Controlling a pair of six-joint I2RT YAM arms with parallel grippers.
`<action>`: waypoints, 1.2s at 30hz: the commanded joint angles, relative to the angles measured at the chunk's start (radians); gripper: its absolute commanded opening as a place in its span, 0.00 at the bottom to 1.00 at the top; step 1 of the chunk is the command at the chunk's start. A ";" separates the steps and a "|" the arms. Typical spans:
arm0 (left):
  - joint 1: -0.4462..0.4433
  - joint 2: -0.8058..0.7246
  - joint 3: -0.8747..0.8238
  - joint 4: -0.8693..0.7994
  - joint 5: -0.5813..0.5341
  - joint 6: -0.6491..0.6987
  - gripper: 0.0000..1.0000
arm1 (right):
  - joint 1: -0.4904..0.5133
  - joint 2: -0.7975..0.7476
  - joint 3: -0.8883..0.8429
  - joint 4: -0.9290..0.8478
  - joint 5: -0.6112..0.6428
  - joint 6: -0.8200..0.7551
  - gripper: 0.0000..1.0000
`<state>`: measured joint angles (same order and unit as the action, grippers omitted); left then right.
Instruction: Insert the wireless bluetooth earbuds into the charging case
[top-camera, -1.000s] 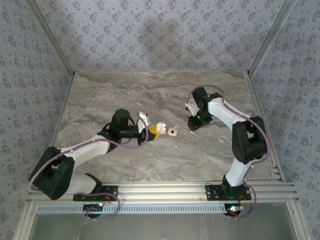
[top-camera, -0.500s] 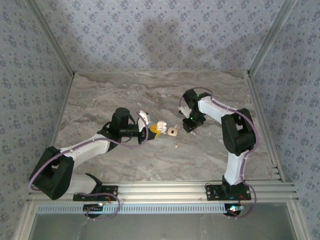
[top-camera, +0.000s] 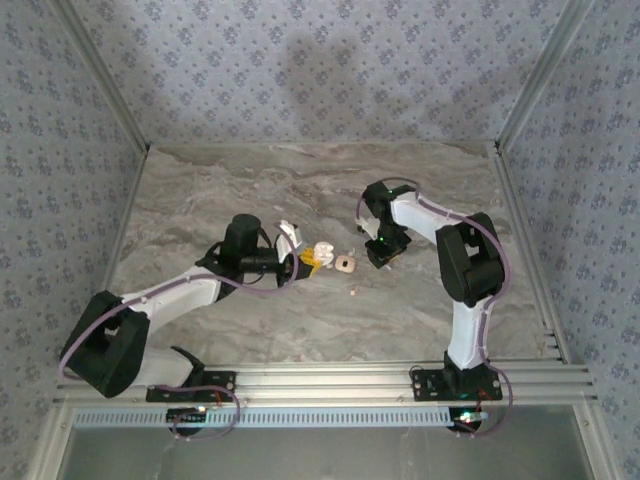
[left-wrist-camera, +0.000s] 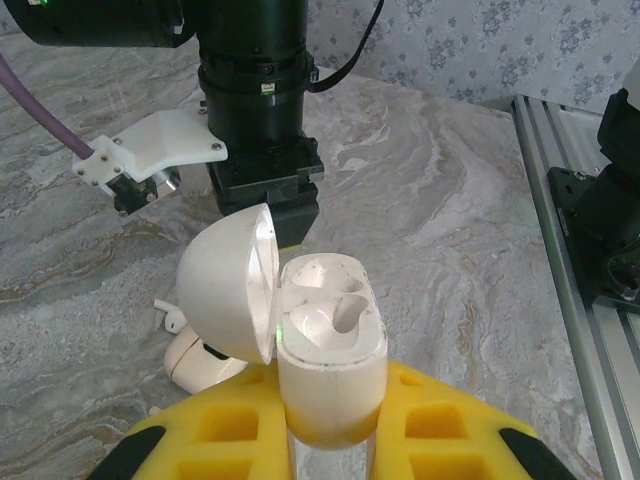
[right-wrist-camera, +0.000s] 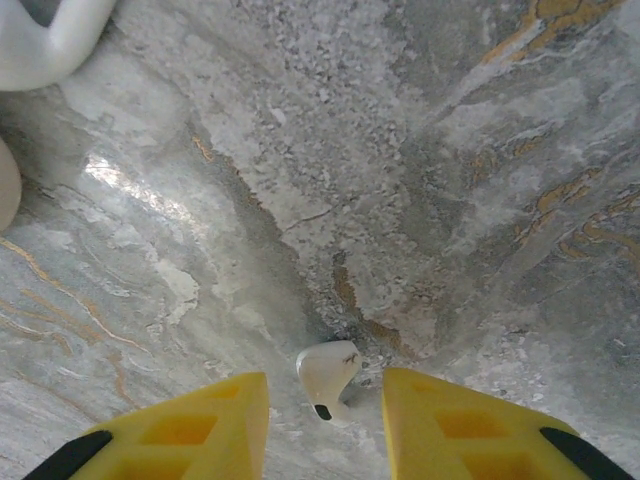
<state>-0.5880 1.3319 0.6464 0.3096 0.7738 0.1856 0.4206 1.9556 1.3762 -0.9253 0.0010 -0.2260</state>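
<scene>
My left gripper is shut on the charging case, a white case held upright with its lid flipped open and both sockets empty. In the top view the case sits mid-table at the left gripper. One of the earbuds, white with a dark tip, lies on the marble between the yellow fingers of my right gripper, which is open with a gap on each side. From above, the right gripper points down just right of the case. Another earbud lies behind the lid.
A small peach-tan round piece with a dark mark on top lies between the two grippers, and shows cream-coloured under the lid. A pale speck lies nearer the front. Aluminium rails border the marble table.
The right arm has lowered its gripper toward the table, and its jaws have narrowed slightly. The left arm and the case have stayed still.
</scene>
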 joint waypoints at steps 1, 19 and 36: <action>0.006 0.002 0.035 -0.008 0.019 0.012 0.18 | 0.001 0.031 0.004 -0.007 -0.005 -0.001 0.37; 0.006 -0.003 0.042 -0.018 0.016 0.015 0.18 | 0.001 0.022 -0.010 0.011 -0.013 0.001 0.26; 0.027 0.009 0.042 0.034 -0.008 -0.020 0.18 | 0.006 -0.130 -0.120 0.226 -0.104 0.144 0.21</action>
<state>-0.5724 1.3369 0.6601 0.3103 0.7654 0.1802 0.4217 1.8748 1.2827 -0.7525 -0.0589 -0.1398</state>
